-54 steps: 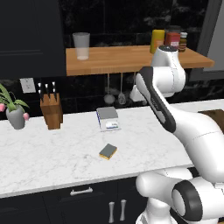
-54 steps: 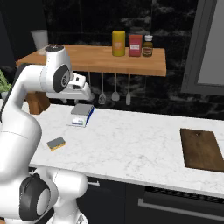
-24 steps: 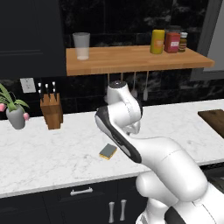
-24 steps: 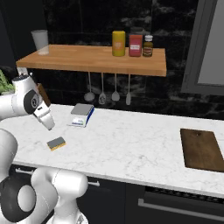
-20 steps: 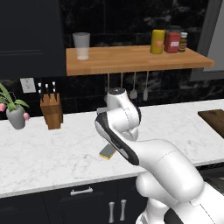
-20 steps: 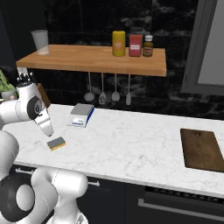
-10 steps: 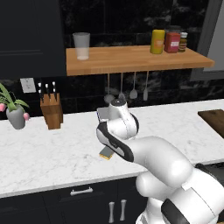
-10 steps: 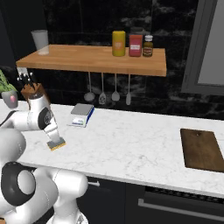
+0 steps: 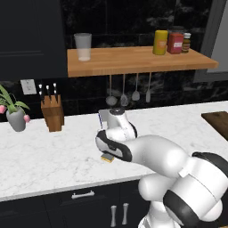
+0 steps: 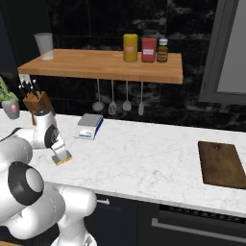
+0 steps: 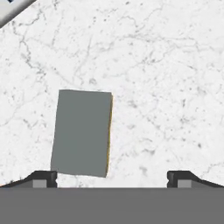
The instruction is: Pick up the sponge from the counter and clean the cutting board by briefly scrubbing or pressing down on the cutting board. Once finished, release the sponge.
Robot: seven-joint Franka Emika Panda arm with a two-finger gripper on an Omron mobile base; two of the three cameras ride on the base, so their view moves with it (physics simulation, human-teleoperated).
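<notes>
The sponge [image 11: 82,132] is seen lying flat on the white marble bench [image 11: 166,87], grey scouring face up, with only a thin yellow edge showing along one long side. In the right base view it rests near the front edge of the bench, well apart from the cutting board [image 10: 221,164]. The claw [image 11: 112,178] hangs just above it with its fingers spread wide, nothing between them; the sponge sits nearer to one fingertip than to the middle.

The sponge is judged light, soft and easily squashed, and not fragile. It would best be taken across its two long sides, low on the yellow body.

No writing can be read on the sponge. The labels on the shelf jars [image 10: 130,47] are too small to be read.
</notes>
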